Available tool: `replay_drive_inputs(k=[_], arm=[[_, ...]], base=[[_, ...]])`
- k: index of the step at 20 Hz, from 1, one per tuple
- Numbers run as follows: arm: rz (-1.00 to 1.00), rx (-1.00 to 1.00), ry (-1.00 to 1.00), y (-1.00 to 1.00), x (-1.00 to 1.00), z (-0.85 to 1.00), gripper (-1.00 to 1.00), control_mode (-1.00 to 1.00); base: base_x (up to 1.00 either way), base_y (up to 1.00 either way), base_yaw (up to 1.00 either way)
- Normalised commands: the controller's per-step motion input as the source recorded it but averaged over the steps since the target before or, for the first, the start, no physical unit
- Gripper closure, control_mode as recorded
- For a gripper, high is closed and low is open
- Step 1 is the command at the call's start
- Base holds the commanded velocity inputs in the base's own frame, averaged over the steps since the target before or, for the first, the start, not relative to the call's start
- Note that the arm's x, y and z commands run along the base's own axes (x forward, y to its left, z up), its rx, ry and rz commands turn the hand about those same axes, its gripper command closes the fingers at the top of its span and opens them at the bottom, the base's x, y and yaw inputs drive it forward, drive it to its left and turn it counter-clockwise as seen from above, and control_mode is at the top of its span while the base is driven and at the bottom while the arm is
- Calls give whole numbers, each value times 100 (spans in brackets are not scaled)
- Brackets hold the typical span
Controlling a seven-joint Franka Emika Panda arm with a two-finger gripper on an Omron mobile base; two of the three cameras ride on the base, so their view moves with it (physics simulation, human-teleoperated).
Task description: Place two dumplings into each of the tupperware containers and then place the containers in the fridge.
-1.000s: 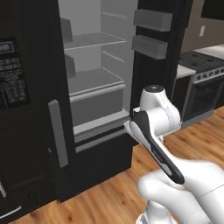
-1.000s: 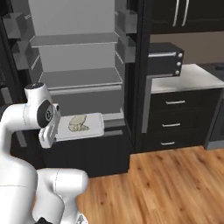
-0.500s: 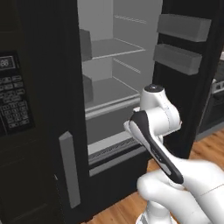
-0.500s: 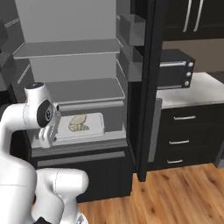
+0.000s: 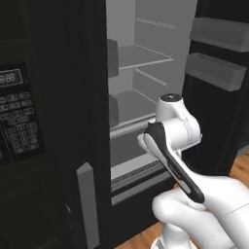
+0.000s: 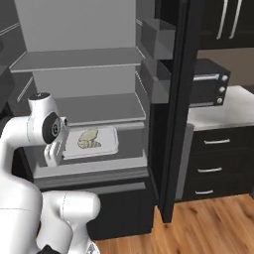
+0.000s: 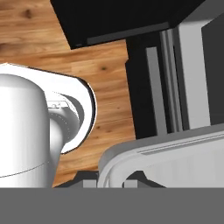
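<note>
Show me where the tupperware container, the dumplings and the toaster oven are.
tupperware container (image 6: 110,144): right base view, right-hand rim.
dumplings (image 6: 89,139): right base view, middle of the pile inside the container.
toaster oven (image 6: 207,89): right base view, front face, on the counter.

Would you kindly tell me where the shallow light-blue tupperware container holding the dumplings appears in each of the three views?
Left base view: hidden behind the white arm, so not visible.
Right base view: the shallow light-blue rectangular tupperware container sits left of centre, held level beside the arm, in front of the fridge's lower shelf.
Hand view: its pale rim fills the lower right, gripped at the edge by the claw.
Shared landmark: the open black fridge's pale grey interior.
</note>
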Motion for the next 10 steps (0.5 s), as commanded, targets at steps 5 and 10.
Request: replay_drive_inputs(k=[5,10], arm=[[0,0,0,0,0,0,100,100],[0,0,0,0,0,0,100,100]], base=[[67,7,9],[49,1,14]])
